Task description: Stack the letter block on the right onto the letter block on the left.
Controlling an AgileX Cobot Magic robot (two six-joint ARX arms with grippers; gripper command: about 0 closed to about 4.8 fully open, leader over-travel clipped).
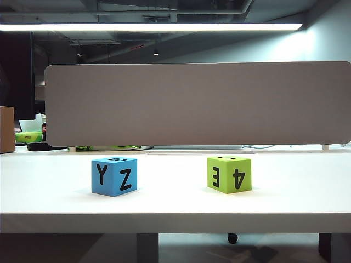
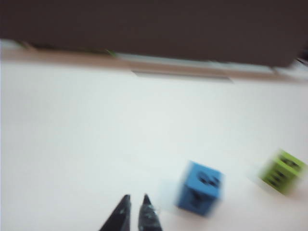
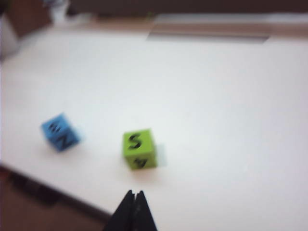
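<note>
Green block (image 1: 229,173) sits right of frame centre on bench (image 1: 175,211), blue block (image 1: 114,175) left, well apart. Your right hand (image 3: 134,196) closed, empty, well away from green block. Left hand (image 2: 135,199) nearly closed, empty, well away from blue block.

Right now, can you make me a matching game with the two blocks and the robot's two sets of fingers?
Things:
1. blue block
2. green block
3. left gripper fingers
4. right gripper fingers

Descriptions:
A. pressed together, well away from the green block
B. on the table's left side, showing Y and Z
C. nearly together, well away from the blue block
D. on the table's right side, with an upside-down 4

Pairs: 1-B, 2-D, 3-C, 4-A
</note>
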